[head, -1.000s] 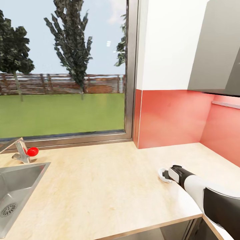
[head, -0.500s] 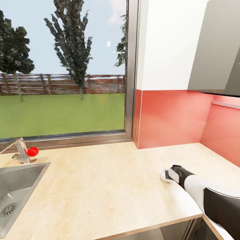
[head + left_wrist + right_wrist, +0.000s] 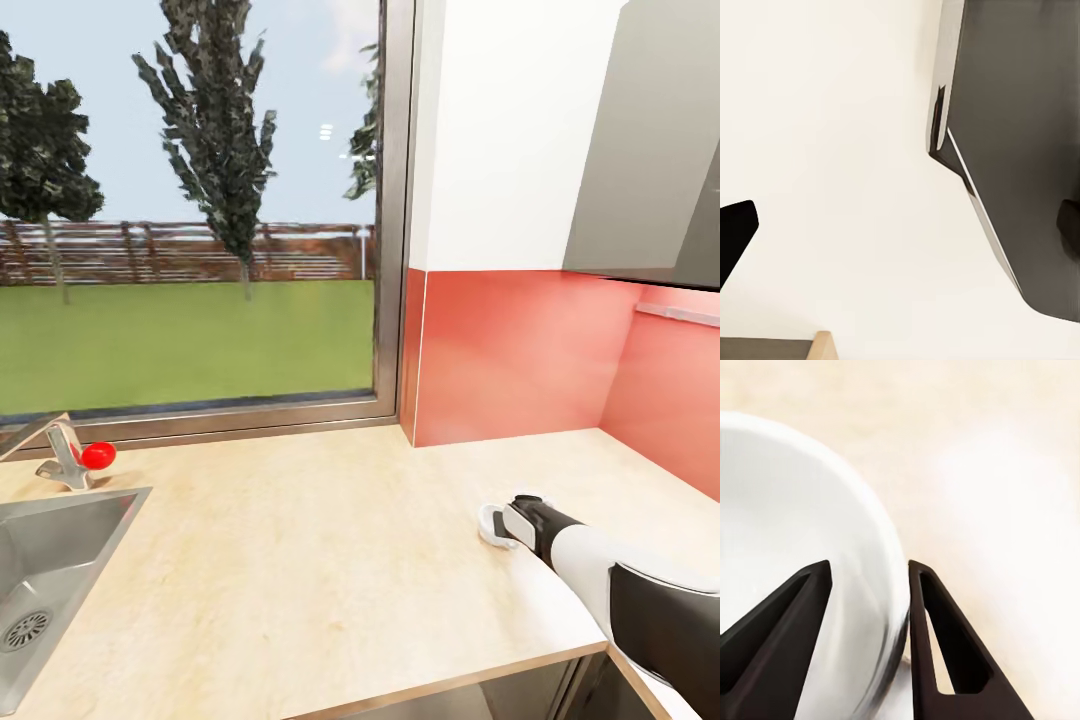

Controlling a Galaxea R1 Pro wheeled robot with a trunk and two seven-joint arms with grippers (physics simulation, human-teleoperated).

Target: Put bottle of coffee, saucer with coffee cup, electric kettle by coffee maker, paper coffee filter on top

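Observation:
A small round white saucer (image 3: 488,524) lies on the light tan kitchen countertop (image 3: 330,560), right of centre and about midway between the front and back edges. My right gripper (image 3: 507,524) reaches it from the right. In the right wrist view the two dark fingers (image 3: 945,652) straddle the rim of the saucer (image 3: 802,510), one over the dish and one just outside, and they stand close together, shut on it. My left gripper (image 3: 900,232) is open, with one black fingertip (image 3: 733,236) against a white wall beside a dark grey cabinet (image 3: 1020,112).
A steel sink (image 3: 50,570) with a faucet (image 3: 62,455) and red knob (image 3: 98,455) sits at the left. A large window and a red backsplash (image 3: 520,350) stand behind the counter. A grey wall cabinet (image 3: 650,150) hangs at the upper right.
The right gripper and the saucer shifted slightly right, then back left. Everything else is the same.

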